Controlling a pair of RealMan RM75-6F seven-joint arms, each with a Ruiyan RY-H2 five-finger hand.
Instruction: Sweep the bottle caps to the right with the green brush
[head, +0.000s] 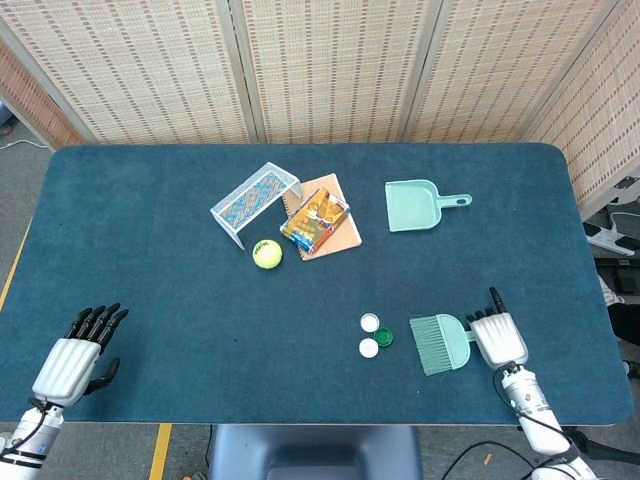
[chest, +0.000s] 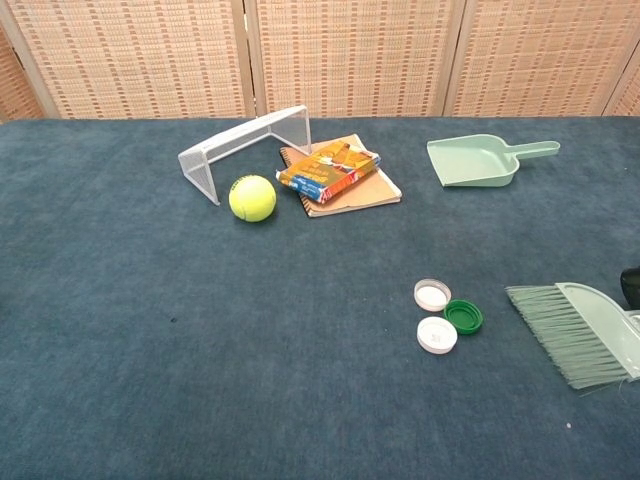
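Observation:
Three bottle caps lie together right of the table's middle: a white cap, a green cap and a second white cap. Just right of them is the green brush, bristles pointing left towards the caps with a small gap between. My right hand holds the brush by its handle end; in the chest view only a dark sliver of that hand shows at the right edge. My left hand rests at the front left, fingers stretched out, holding nothing.
A green dustpan lies at the back right. Further left are a notebook with a colourful box on it, a wire mesh rack and a tennis ball.

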